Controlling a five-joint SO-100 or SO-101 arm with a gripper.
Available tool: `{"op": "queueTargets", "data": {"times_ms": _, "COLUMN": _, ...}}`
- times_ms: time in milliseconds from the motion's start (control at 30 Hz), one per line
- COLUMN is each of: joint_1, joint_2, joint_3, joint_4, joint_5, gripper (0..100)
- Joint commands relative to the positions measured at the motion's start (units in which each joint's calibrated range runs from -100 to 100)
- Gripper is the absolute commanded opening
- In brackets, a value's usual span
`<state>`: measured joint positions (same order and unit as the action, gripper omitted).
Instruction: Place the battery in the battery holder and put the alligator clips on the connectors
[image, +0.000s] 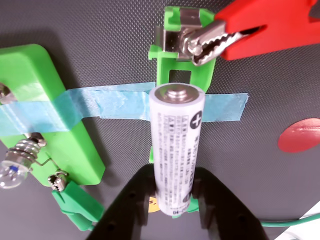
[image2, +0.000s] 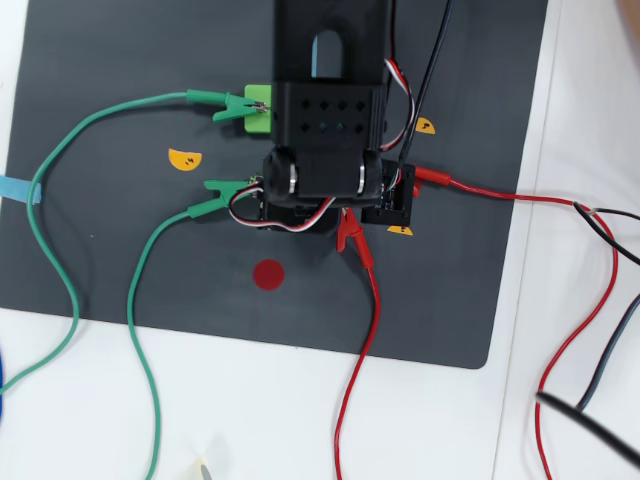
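Battery (image: 176, 150) upright-tilted in tool (image: 172, 200), plus end toward camera

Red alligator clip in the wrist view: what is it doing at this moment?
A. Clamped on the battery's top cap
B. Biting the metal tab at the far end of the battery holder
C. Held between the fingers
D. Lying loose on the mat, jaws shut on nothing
B. The red alligator clip has its toothed jaws closed on the silvery tab at the end of the battery holder, while the fingers hold the battery.
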<state>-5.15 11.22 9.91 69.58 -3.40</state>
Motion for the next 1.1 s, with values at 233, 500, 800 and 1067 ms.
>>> {"op": "queueTargets", "data": {"times_ms": 233, "joint_1": -0.3, "joint_2": -1.6, "joint_3": -0.4, "joint_4": -0.4, "joint_5": -0.2, "gripper": 1}}
{"op": "queueTargets", "data": {"times_ms": 500, "joint_1": -0.3, "joint_2": 1.6, "joint_3": -0.8, "joint_4": -3.9, "joint_5": -0.1, "gripper": 1}}
{"op": "queueTargets", "data": {"times_ms": 800, "joint_1": -0.2, "joint_2": 1.5, "joint_3": -0.4, "joint_4": -3.9, "joint_5": 0.0, "gripper": 1}}
{"op": "queueTargets", "data": {"times_ms": 1067, "joint_1": -0.3, "joint_2": 1.5, "joint_3": -0.2, "joint_4": -3.9, "joint_5": 0.1, "gripper": 2}}
